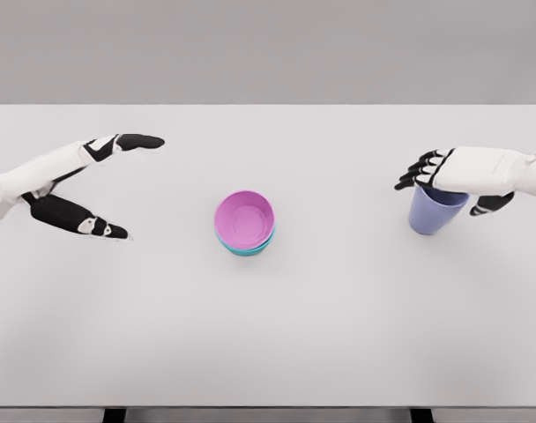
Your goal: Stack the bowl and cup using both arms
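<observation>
- White tabletop (268,344) fills the head view, and everything you work with sits on it: a bowl stack at the middle, a cup far off to the right.
- Pink bowl (243,218) rests nested in a teal bowl (250,249), of which only the lower rim shows; the pair stands upright at the table's centre, touched by neither hand.
- Lavender cup (434,210) stands well apart from the bowls on the right side, its mouth covered by your right hand (457,172).
- Right hand comes in from the right edge, palm down across the cup's rim, dark fingers draped over the far side and the thumb below at the near side; it is still open around the cup, not yet closed.
- Left hand (78,181) hovers over the left part of the table, thumb and fingers spread wide like a fork, holding nothing.
- For the step in hand, judged as carrying the cup to the bowls: close the hand on the cup first, then lift straight up so the base clears the table, keep the cup upright, travel left, and centre it over the pink bowl before lowering.
- Bring your left hand beside the stack to steady it, without nudging the bowls.
</observation>
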Controlling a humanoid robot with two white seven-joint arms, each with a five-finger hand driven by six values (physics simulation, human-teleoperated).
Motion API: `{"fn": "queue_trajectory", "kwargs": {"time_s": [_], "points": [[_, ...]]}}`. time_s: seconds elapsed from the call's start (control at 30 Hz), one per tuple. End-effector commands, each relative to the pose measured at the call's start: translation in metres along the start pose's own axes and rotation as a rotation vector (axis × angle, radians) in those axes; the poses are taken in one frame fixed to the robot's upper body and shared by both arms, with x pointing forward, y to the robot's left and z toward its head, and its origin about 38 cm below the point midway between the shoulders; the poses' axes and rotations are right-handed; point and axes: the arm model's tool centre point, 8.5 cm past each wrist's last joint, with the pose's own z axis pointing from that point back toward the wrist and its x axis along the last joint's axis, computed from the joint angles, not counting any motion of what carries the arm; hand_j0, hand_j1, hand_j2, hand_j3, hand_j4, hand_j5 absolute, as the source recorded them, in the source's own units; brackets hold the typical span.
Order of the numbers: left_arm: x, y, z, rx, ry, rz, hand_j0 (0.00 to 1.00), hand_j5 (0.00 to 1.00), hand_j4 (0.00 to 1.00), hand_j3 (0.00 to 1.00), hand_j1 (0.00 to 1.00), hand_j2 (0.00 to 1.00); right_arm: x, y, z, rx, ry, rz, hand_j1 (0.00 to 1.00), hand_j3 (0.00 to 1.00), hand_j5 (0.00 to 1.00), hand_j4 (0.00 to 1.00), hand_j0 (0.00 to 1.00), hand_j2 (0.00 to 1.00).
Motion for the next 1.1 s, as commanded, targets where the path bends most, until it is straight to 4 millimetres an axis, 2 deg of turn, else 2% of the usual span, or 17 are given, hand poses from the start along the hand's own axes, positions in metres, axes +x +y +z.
{"fn": "queue_trajectory", "kwargs": {"time_s": [0.0, 0.03, 0.1, 0.23, 0.4, 0.53, 0.63, 0.77, 1.07], "points": [[-0.010, 0.023, 0.021, 0.115, 0.030, 0.025, 1.00, 1.00, 1.00, 1.00, 1.00, 1.00, 0.001, -0.001, -0.003, -0.004, -0.003, -0.003, 0.99, 0.99, 0.99, 0.99, 0.99, 0.99], [-0.019, 0.018, 0.025, 0.143, 0.045, 0.051, 1.00, 1.00, 1.00, 1.00, 1.00, 1.00, 0.001, -0.001, -0.003, -0.004, -0.003, -0.003, 0.95, 0.95, 0.95, 0.95, 0.95, 0.95], [-0.023, 0.016, 0.028, 0.165, 0.050, 0.062, 1.00, 1.00, 1.00, 1.00, 1.00, 1.00, 0.002, -0.001, -0.005, -0.005, -0.006, 0.000, 0.86, 0.86, 0.86, 0.86, 0.86, 0.86], [-0.039, 0.002, 0.037, 0.192, 0.086, 0.110, 1.00, 1.00, 1.00, 1.00, 1.00, 1.00, 0.004, -0.001, -0.009, -0.008, -0.015, -0.002, 0.81, 0.81, 0.81, 0.81, 0.81, 0.81], [-0.042, -0.001, 0.039, 0.191, 0.097, 0.117, 1.00, 1.00, 1.00, 1.00, 1.00, 1.00, 0.004, -0.001, -0.010, -0.008, -0.016, -0.004, 0.60, 0.60, 0.60, 0.60, 0.60, 0.60], [-0.042, -0.001, 0.039, 0.188, 0.099, 0.114, 1.00, 1.00, 1.00, 1.00, 1.00, 1.00, 0.004, -0.003, -0.009, -0.014, -0.016, 0.002, 0.58, 0.58, 0.58, 0.58, 0.58, 0.58], [-0.041, -0.001, 0.039, 0.187, 0.098, 0.113, 1.00, 1.00, 1.00, 1.00, 1.00, 1.00, 0.004, -0.015, -0.007, -0.039, -0.015, 0.017, 0.59, 0.59, 0.59, 0.59, 0.59, 0.59], [-0.041, -0.001, 0.039, 0.186, 0.099, 0.112, 1.00, 1.00, 1.00, 1.00, 1.00, 1.00, 0.007, -0.041, -0.016, -0.101, -0.035, 0.044, 0.61, 0.61, 0.61, 0.61, 0.61, 0.61], [-0.041, -0.002, 0.039, 0.185, 0.100, 0.111, 1.00, 1.00, 1.00, 1.00, 1.00, 1.00, 0.019, -0.083, -0.032, -0.201, -0.082, 0.083, 0.61, 0.61, 0.61, 0.61, 0.61, 0.61]]}}
